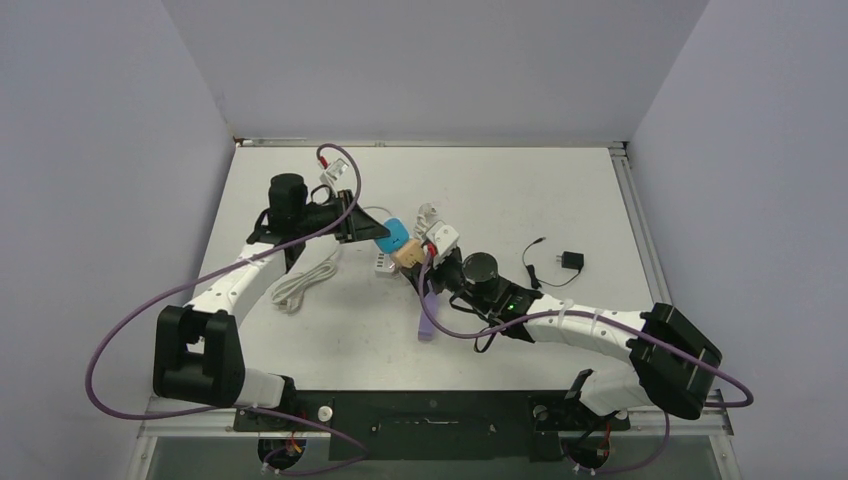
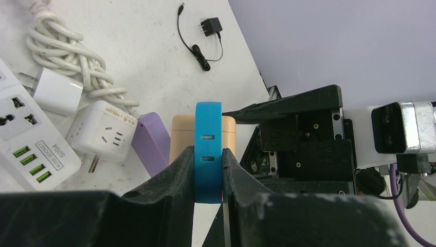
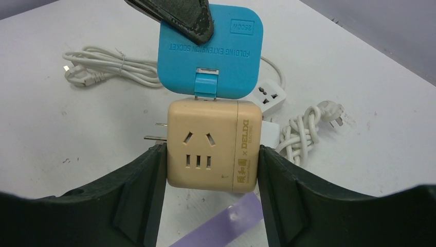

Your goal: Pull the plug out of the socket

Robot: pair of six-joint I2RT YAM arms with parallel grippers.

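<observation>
- Gripping the beige cube socket by its two side faces, the right gripper is closed on it, with the body square between the jaws.
- Just beyond those jaws, the blue folding plug is seated in the cube's top face through its hinged prong tab.
- The left gripper is clamped across the plug's flat faces, and the cube lies directly past its jaws.
- Assessment: both bodies appear rigid, light and smooth, so slip is likely. The hinge looks weakest, so pull straight along the prongs without twisting.
- Farthest from the left jaws lies a black power adapter with its black cable.
</observation>
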